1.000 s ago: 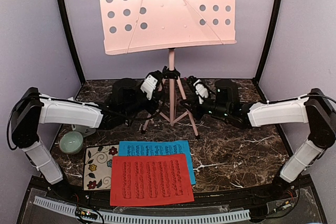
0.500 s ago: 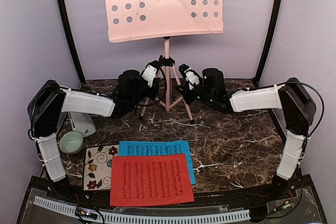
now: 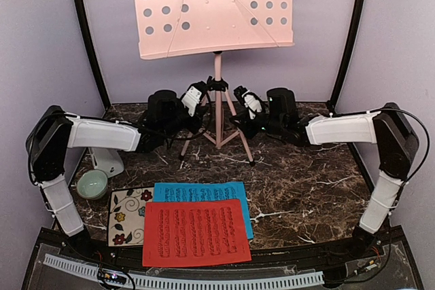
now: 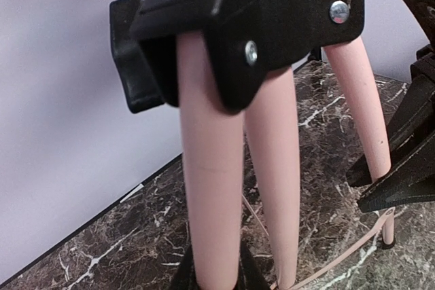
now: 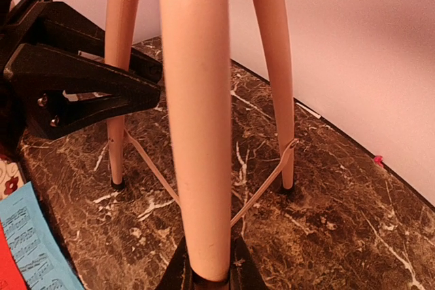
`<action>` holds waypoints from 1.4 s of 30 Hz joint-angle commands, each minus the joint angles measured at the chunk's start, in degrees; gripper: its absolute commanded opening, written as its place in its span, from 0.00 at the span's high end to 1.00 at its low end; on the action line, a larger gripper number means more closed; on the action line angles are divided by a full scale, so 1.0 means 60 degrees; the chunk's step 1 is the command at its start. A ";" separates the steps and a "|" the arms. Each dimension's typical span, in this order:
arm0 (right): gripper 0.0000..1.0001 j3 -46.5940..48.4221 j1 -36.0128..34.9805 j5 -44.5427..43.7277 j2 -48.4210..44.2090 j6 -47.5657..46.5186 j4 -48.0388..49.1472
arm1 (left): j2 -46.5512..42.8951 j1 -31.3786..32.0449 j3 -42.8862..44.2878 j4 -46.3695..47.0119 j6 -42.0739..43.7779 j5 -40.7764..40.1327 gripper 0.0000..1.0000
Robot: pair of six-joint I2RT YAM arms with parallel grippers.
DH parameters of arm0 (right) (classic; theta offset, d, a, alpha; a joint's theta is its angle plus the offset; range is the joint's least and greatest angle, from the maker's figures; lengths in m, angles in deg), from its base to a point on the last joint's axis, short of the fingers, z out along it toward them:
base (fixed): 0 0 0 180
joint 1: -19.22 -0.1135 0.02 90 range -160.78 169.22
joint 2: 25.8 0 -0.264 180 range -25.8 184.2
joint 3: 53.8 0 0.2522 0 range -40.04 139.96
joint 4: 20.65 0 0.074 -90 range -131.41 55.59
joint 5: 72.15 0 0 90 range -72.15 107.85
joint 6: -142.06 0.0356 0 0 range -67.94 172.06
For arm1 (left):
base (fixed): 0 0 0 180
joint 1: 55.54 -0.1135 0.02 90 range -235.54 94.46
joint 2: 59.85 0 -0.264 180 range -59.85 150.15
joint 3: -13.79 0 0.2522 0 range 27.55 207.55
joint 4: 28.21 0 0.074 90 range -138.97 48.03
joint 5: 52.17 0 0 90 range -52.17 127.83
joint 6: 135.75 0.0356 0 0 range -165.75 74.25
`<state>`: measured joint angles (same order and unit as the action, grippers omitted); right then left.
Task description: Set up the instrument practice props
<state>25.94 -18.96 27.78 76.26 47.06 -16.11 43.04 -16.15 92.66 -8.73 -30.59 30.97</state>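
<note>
Top external: music stand (image 3: 217,32) at 12 o'clock, reckon light but top-heavy. My left gripper (image 4: 211,278), right gripper (image 5: 204,278) both clamped on its slick, stiff legs (image 5: 197,134).

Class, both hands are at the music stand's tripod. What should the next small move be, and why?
Probably open both hands and let go. The left hand and right hand each clamp a leg of the pale pink music stand, which stands upright, its visible feet on the marble table. The red sheet and blue sheet lie flat, not yet placed.
</note>
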 commanded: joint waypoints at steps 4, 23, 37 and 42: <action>1.00 -0.0910 0.1080 -0.2227 -0.1319 0.0999 -0.1049 | -0.1573 -0.0986 -0.0824 -0.0608 0.0614 -0.1154 1.00; 1.00 -0.3110 0.1268 -0.2384 -0.2630 0.1638 -0.1371 | -0.2536 -0.1268 -0.2195 -0.1194 0.0344 -0.1197 1.00; 1.00 -0.0845 0.1279 -0.2210 -0.0380 0.1521 -0.0111 | -0.0024 -0.1286 0.0273 -0.0182 0.0469 -0.1031 1.00; 1.00 0.0774 0.1348 -0.2360 0.0587 0.1169 -0.0347 | 0.1055 -0.1391 0.1639 -0.0563 0.0890 -0.0983 1.00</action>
<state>24.36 -17.16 27.26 76.57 49.51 -15.19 47.02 -19.03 97.03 -11.66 -27.99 37.05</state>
